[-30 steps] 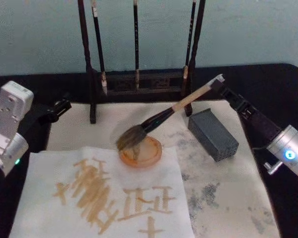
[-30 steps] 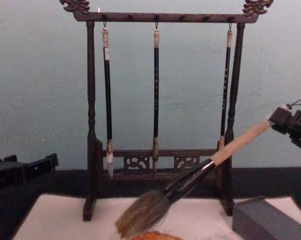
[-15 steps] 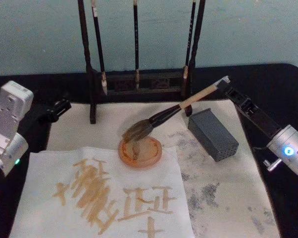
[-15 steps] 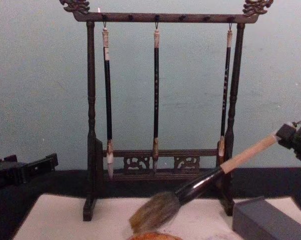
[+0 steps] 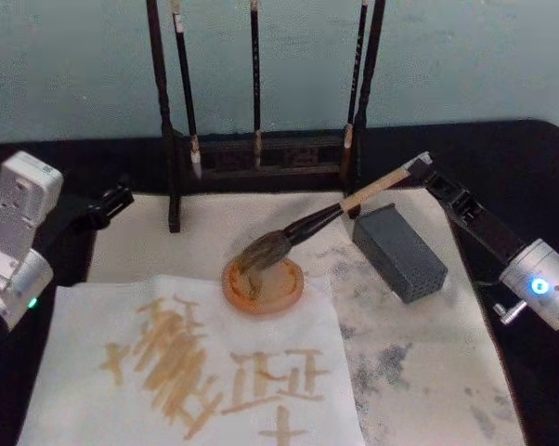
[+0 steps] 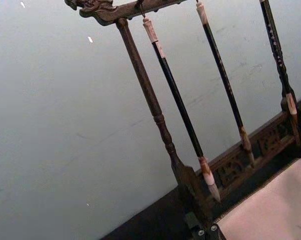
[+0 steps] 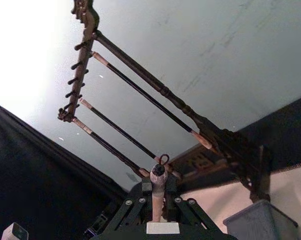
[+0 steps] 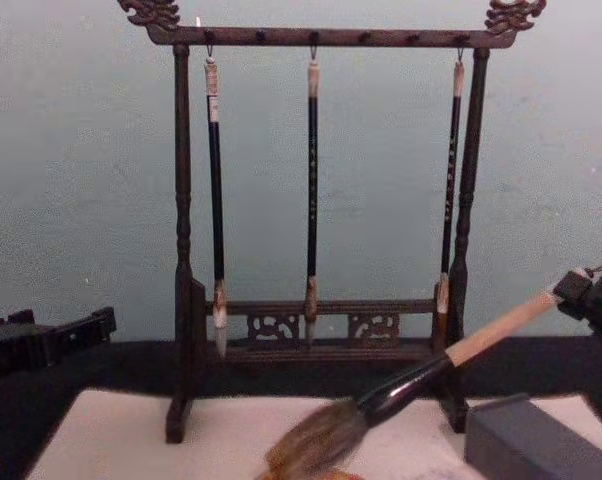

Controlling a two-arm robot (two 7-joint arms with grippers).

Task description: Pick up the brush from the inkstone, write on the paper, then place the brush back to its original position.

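On the black table (image 5: 530,149), the off-white paper (image 5: 84,321) lies near the dark grey rectangular inkstone (image 5: 400,253), which stands bare. Within the last second the large tan-handled, brown-bristled brush (image 5: 307,223) has sunk until its head meets the round orange dish (image 5: 293,288); we judge a reload or the start of the return. The right gripper (image 5: 424,169) clamps its whitish end. The left gripper (image 5: 112,200) is parked left, open. The paper's brown strokes form 2 clusters we cannot read.
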